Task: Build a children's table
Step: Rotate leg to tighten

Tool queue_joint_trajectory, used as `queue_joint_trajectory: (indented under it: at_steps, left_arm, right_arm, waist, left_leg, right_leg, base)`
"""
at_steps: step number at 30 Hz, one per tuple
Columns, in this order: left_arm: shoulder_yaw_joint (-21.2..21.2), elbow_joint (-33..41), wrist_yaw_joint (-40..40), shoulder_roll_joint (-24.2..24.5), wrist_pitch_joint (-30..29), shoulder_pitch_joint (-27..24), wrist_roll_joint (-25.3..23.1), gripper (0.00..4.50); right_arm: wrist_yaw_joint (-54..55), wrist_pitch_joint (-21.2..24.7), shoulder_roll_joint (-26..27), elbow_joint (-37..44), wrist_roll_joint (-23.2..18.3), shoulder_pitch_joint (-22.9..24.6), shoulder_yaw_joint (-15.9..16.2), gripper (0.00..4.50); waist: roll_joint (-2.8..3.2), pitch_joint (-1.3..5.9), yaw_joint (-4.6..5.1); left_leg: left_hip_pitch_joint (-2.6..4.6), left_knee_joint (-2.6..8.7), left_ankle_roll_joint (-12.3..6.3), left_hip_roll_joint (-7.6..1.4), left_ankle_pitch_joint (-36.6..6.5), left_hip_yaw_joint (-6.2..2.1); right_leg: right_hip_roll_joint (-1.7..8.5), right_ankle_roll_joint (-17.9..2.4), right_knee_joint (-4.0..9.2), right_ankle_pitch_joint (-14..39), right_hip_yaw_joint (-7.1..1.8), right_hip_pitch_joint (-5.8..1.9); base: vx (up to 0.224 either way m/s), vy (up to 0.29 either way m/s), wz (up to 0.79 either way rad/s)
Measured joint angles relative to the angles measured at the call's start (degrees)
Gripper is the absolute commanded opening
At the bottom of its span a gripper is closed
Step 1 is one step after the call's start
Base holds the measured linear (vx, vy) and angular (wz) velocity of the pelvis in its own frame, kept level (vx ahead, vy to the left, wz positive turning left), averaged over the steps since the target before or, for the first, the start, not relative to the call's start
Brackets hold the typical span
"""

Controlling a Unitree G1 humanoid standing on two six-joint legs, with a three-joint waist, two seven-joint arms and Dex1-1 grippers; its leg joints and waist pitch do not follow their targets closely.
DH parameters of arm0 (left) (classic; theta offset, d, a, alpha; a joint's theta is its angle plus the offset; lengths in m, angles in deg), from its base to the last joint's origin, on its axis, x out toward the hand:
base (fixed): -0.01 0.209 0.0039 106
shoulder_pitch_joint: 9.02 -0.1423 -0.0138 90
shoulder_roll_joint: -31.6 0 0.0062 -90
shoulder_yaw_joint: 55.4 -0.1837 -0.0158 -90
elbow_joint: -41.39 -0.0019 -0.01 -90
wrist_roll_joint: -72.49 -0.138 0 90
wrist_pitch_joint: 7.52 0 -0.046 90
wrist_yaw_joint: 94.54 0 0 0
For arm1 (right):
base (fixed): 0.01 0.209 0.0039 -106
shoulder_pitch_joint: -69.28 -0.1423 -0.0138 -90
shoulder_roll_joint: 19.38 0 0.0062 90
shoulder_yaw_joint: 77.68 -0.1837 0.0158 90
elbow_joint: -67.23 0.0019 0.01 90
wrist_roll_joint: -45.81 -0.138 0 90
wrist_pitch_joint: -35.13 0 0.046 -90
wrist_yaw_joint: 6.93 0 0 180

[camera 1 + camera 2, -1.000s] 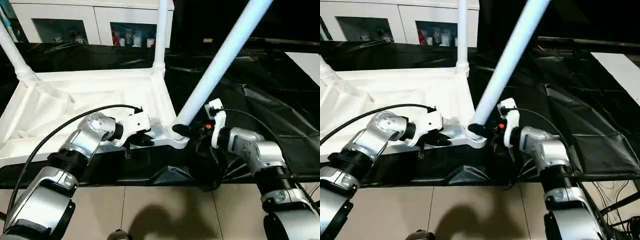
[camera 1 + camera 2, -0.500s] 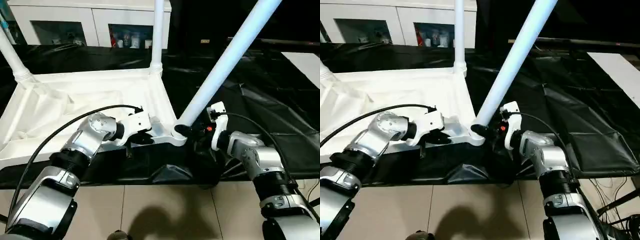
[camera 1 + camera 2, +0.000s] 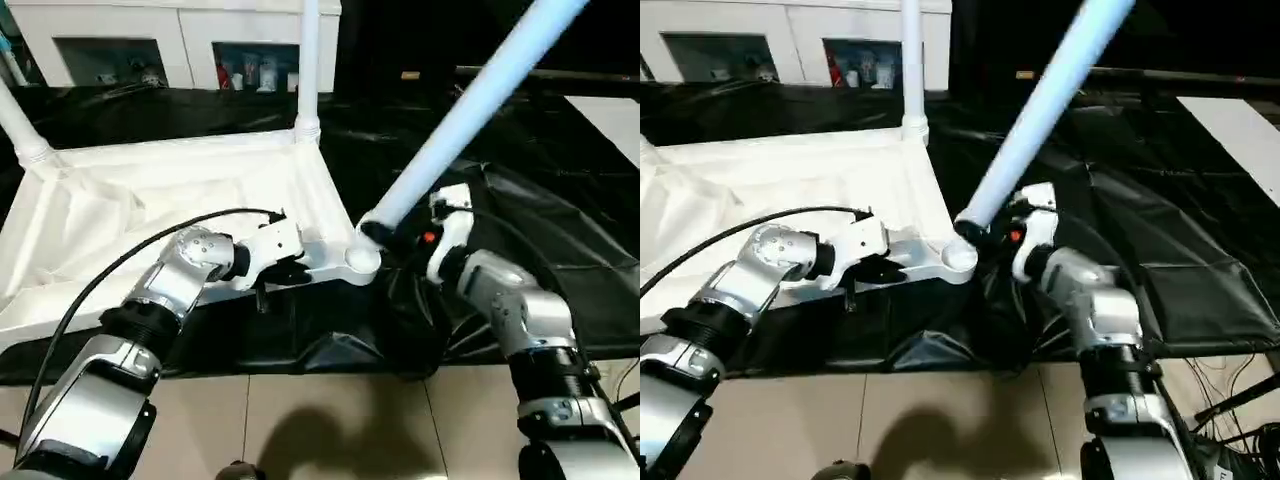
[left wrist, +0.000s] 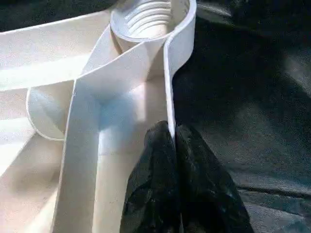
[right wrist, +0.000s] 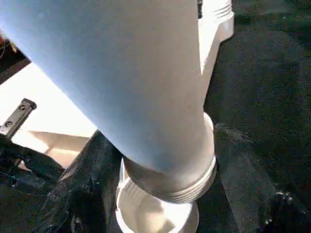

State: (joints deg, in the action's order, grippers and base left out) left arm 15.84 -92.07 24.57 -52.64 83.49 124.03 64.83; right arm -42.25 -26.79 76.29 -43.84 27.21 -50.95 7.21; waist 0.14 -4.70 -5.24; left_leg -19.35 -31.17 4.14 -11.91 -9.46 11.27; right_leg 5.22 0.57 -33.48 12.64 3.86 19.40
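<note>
The left claw is clamped on the rim of the upturned children's table lying on the black tabletop, while the right claw, closed around the tilted leg, should first bring it upright over the corner socket, then screw it in

My silver segmented forearms, white wrist housings, black fingers; black cable loops along left arm, red light glows at right wrist.
</note>
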Motion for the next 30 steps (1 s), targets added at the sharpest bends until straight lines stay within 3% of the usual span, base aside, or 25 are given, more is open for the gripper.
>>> queue_joint_trajectory:
  at_steps: [4,8,11,12,13,14,15,16,17,18,19,20,21,22,23,24,25,26,27,28,29,30]
  left_arm:
    - [0.0,-0.39,0.09,-0.07,0.0,0.0,-0.01,0.0]
    - [0.02,-0.39,0.43,-0.03,0.41,0.14,0.0,0.0]
    - [0.24,-0.35,0.42,0.07,1.04,0.48,0.03,0.0]
    - [0.24,-0.3,0.38,0.06,1.34,0.58,0.07,0.0]
    - [0.2,-0.29,0.32,-0.09,1.4,0.78,0.05,0.0]
    - [-0.19,-0.28,0.29,-0.92,1.45,1.26,0.0,0.0]
    - [-0.31,-0.14,-0.1,-1.38,1.89,1.45,0.07,0.0]
    - [-0.12,0.01,-0.3,-0.65,2.33,1.2,0.29,0.0]
    - [0.3,-0.18,-0.42,0.55,2.53,0.61,0.66,0.0]
    - [0.45,-1.13,-0.19,1.9,1.74,0.46,-0.02,0.0]
    - [0.76,-1.4,-0.02,2.62,1.18,0.46,-0.18,0.0]
    - [1.23,-1.41,0.46,2.65,0.88,0.76,-0.23,0.0]
    - [1.69,-1.5,1.08,1.36,0.69,0.85,-0.2,0.0]
    - [1.24,-1.33,0.88,-0.29,0.73,0.69,0.05,0.0]
    - [0.48,-1.1,-0.05,-1.06,1.29,0.41,0.41,0.0]
    - [0.04,-0.71,-0.89,-1.27,1.79,0.39,0.74,0.0]
    - [-0.01,-0.22,-1.56,-1.26,2.36,0.4,1.1,0.0]
    - [0.06,0.04,-2.1,-1.16,2.84,0.43,1.43,0.0]
    - [0.21,0.05,-3.03,-0.68,3.29,0.3,1.91,0.0]
    - [0.21,0.05,-4.04,-0.06,3.33,0.29,2.29,0.0]
    - [0.24,0.05,-5.34,0.66,3.19,0.14,2.6,0.0]
    - [0.32,0.05,-6.65,1.28,3.05,0.1,2.87,0.0]
  right_arm:
    - [0.72,0.21,0.23,0.75,0.0,0.42,0.0,2.56]
    - [1.66,0.33,0.24,0.92,0.23,0.42,0.13,2.56]
    - [2.45,0.35,0.23,1.38,0.75,0.43,0.55,2.56]
    - [2.6,0.45,0.15,1.97,1.01,0.69,0.65,2.56]
    - [2.68,0.44,-0.09,2.52,1.21,1.03,0.73,2.56]
    - [3.04,0.43,-0.73,3.0,1.48,1.66,0.61,2.56]
    - [3.6,0.4,-0.89,3.25,1.5,1.57,0.33,2.56]
    - [3.97,0.5,-0.51,3.18,1.71,0.62,0.63,2.56]
    - [4.0,0.54,1.47,3.33,1.69,-0.2,1.95,2.56]
    - [3.68,0.57,2.92,4.42,1.35,0.54,3.56,2.56]
    - [3.51,0.5,2.65,5.57,1.17,1.12,3.73,2.56]
    - [3.57,0.48,1.34,6.05,1.12,1.33,2.92,2.56]
    - [3.68,0.43,-0.75,6.15,1.24,2.55,1.38,2.56]
    - [4.05,0.48,-2.29,5.19,1.47,3.62,-0.51,2.56]
    - [4.38,0.64,-2.71,4.43,1.76,4.03,-1.35,2.56]
    - [4.4,0.64,-2.54,4.6,1.88,4.01,-1.26,2.56]
    - [4.39,0.63,-1.77,5.22,1.89,3.55,-0.93,2.56]
    - [4.37,0.52,-1.38,6.01,1.86,3.51,-0.59,2.56]
    - [4.29,0.57,-0.65,6.45,1.82,3.54,0.42,2.56]
    - [4.24,0.6,0.04,6.69,1.77,3.55,1.34,2.56]
    - [4.22,0.64,0.59,6.99,1.6,3.66,2.0,2.56]
    - [4.26,0.64,0.59,7.41,1.34,3.71,2.3,2.56]
  waist:
    - [0.09,-0.04,0.03]
    - [0.22,0.08,-0.11]
    - [0.22,0.18,-0.08]
    - [0.15,0.24,-0.09]
    - [0.36,0.48,0.15]
    - [0.78,0.7,0.53]
    - [1.34,0.85,0.92]
    - [1.08,0.98,1.78]
    - [0.96,1.0,2.48]
    - [0.78,1.08,3.15]
    - [-0.22,1.36,3.69]
    - [-2.02,1.51,4.32]
    - [-2.94,1.19,4.24]
    - [-2.83,1.26,3.98]
    - [-2.71,1.34,3.81]
    - [-2.6,1.42,3.34]
    - [-2.06,1.47,2.84]
    - [-0.94,1.4,2.51]
    - [-0.26,1.34,1.84]
    - [0.07,1.21,1.67]
    - [0.14,1.21,1.75]
    - [0.18,1.19,1.65]
  left_leg:
    - [1.47,0.71,0.1,0.03,-0.39,0.17]
    - [1.98,0.64,-0.03,0.15,-1.8,0.08]
    - [2.33,0.1,-0.16,0.38,-3.44,-0.39]
    - [1.83,-0.58,-0.76,0.55,-4.26,-1.22]
    - [0.77,-1.91,-2.93,1.03,-5.19,-2.34]
    - [-0.93,-4.53,-7.61,1.11,-7.01,-3.78]
    - [-1.59,-5.86,-10.07,1.19,-8.08,-5.23]
    - [-0.95,-5.61,-10.05,1.87,-8.59,-7.57]
    - [0.53,-5.27,-8.42,2.57,-8.77,-9.23]
    - [3.26,-3.7,-7.26,3.51,-9.03,-10.98]
    - [4.51,-2.86,-6.61,4.51,-9.21,-10.87]
    - [5.21,-3.24,-4.68,6.06,-9.91,-9.86]
    - [4.66,-6.15,-3.88,6.48,-10.75,-8.45]
    - [3.06,-9.39,-5.41,6.54,-9.85,-8.11]
    - [1.32,-11.28,-4.79,7.02,-8.54,-7.54]
    - [-0.38,-10.93,-3.87,7.44,-7.39,-7.01]
    - [-2.9,-9.22,-3.55,7.32,-6.36,-6.45]
    - [-4.58,-8.07,-2.88,6.72,-5.92,-6.49]
    - [-5.64,-9.29,-2.81,5.0,-5.15,-6.23]
    - [-5.66,-9.73,-2.85,4.62,-5.19,-6.23]
    - [-5.59,-9.71,-2.79,4.65,-5.11,-6.04]
    - [-5.61,-9.59,-2.83,4.85,-4.78,-5.27]
  right_leg:
    - [-0.07,0.07,0.81,0.82,-0.01,-1.65]
    - [-0.23,-0.29,0.88,2.43,-0.04,-2.54]
    - [-0.84,0.07,0.34,4.08,-0.78,-3.22]
    - [-1.05,0.6,-0.36,4.58,-0.96,-3.66]
    - [-1.01,1.84,0.07,5.33,-0.7,-4.25]
    - [-1.32,2.35,0.37,6.25,-0.34,-5.23]
    - [-1.88,2.6,0.36,6.96,0.6,-6.08]
    - [-1.21,3.44,-4.01,7.61,1.51,-3.8]
    - [-0.78,4.51,-10.59,7.9,1.6,-0.46]
    - [-0.9,4.7,-13.76,7.87,1.34,3.04]
    - [-0.66,3.77,-11.93,6.98,-0.12,5.71]
    - [0.39,1.35,-6.7,4.11,-2.18,6.83]
    - [0.49,-0.02,-9.05,2.37,-4.44,7.21]
    - [-0.67,0.18,-8.9,2.91,-6.06,6.32]
    - [-1.5,0.05,-8.01,2.57,-6.31,5.5]
    - [-2.33,-0.25,-7.59,2.16,-6.2,5.2]
    - [-3.98,-0.42,-7.48,1.88,-6.06,5.23]
    - [-5.28,-0.51,-7.72,1.94,-5.41,5.2]
    - [-6.01,-1.08,-7.83,1.74,-3.93,5.24]
    - [-5.84,-1.63,-8.35,1.61,-2.9,5.56]
    - [-5.34,-1.91,-7.91,1.67,-2.94,6.01]
    - [-3.99,-1.5,-7.19,1.95,-2.79,5.73]
  base:
    - [0.105,0.006,0.0]
    - [0.16,0.004,0.04]
    - [0.195,-0.01,0.11]
    - [0.205,-0.023,0.14]
    - [0.195,0.009,0.55]
    - [0.209,0.019,0.9]
    - [0.209,0.019,0.9]
    - [0.21,-0.088,0.43]
    - [0.064,-0.178,-0.24]
    - [0.064,-0.178,-0.24]
    - [-0.175,-0.148,-0.32]
    - [-0.157,-0.072,0.23]
    - [-0.157,-0.072,0.23]
    - [0.082,-0.018,0.55]
    - [0.093,-0.001,0.25]
    - [0.068,0.049,0.25]
    - [-0.135,0.099,0.05]
    - [-0.198,0.1,0.02]
    - [-0.173,0.049,0.01]
    - [-0.107,-0.004,-0.02]
    - [-0.08,0.008,0.04]
    - [-0.08,0.008,0.04]
